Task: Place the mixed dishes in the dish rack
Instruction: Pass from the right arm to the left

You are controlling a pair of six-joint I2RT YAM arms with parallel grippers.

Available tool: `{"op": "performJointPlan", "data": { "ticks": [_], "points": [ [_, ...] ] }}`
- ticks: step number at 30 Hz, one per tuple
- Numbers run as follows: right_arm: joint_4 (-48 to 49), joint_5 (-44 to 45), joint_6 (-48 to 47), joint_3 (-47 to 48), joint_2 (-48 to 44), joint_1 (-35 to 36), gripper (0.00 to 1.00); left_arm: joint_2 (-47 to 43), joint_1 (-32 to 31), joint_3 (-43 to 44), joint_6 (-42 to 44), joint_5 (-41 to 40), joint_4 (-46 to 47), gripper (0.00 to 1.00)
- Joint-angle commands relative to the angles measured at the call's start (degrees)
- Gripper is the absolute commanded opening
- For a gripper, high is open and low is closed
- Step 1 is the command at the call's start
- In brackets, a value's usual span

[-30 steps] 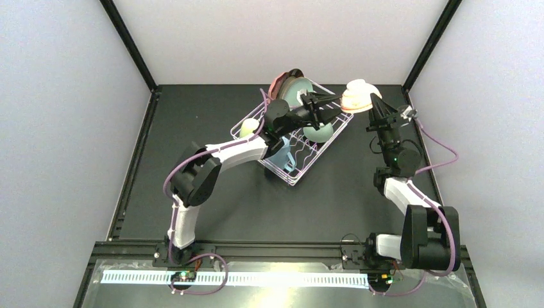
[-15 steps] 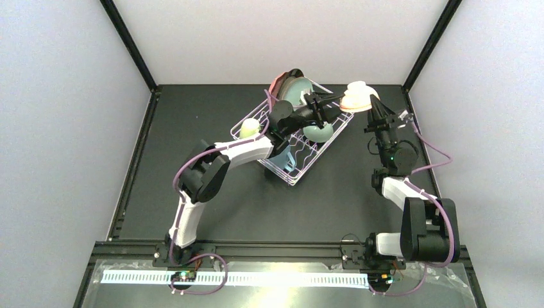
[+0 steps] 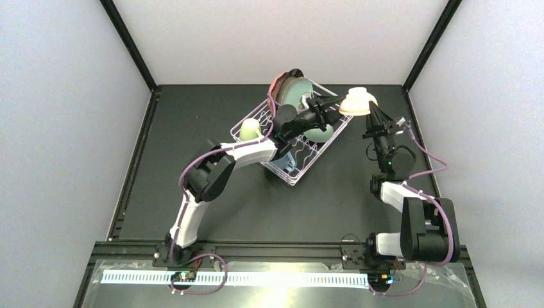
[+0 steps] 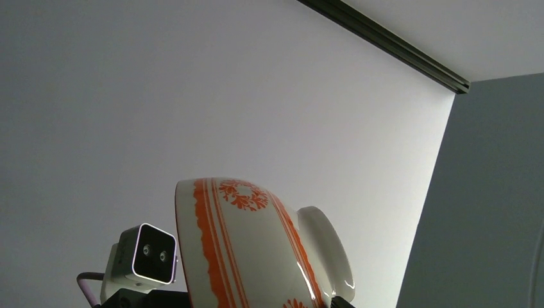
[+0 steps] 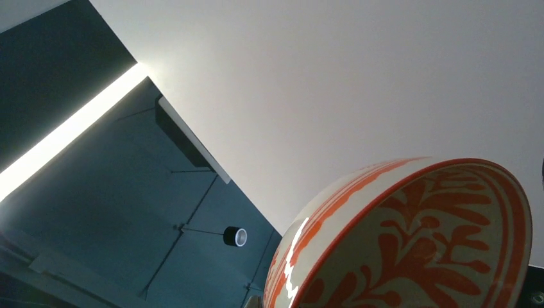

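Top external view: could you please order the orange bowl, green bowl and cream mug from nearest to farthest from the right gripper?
1. Orange bowl, held in the right gripper.
2. Green bowl, in the right part of the rack.
3. Cream mug, at the rack's left end.

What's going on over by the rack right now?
The right fingers are shut on the small orange-patterned ceramic bowl, holding it in the air beside the far right corner of the white wire dish rack. The left fingers stand wide open above the rack, pointed at that bowl but not gripping it. Inside the rack are upright plates, a pale-green bowl, a cream mug and a light-blue mug.
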Motion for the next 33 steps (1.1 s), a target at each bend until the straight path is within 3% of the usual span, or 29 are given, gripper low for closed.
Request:
{"op": "performJointPlan", "data": {
  "ticks": [1,16,23,33],
  "points": [
    [24.19,-7.53,0.3,0.33,0.05,1.29,0.0,-1.83,-0.14,4.35,-6.32,-4.99,4.58,0.98],
    [19.01,-9.29,-4.09,0.79,-4.31,4.24,0.0,-6.96,-1.95,2.6,-7.98,-13.75,1.03,0.69],
    [10.85,-10.49,-8.58,-1.9,-10.2,4.31,0.0,-6.77,-3.36,2.69,-9.41,-16.31,2.62,0.57],
    [-3.29,-10.78,-13.12,-3.39,-18.94,4.32,0.0,-7.02,-4.66,2.69,-9.7,-20.62,4.98,0.27]
  ]
}}
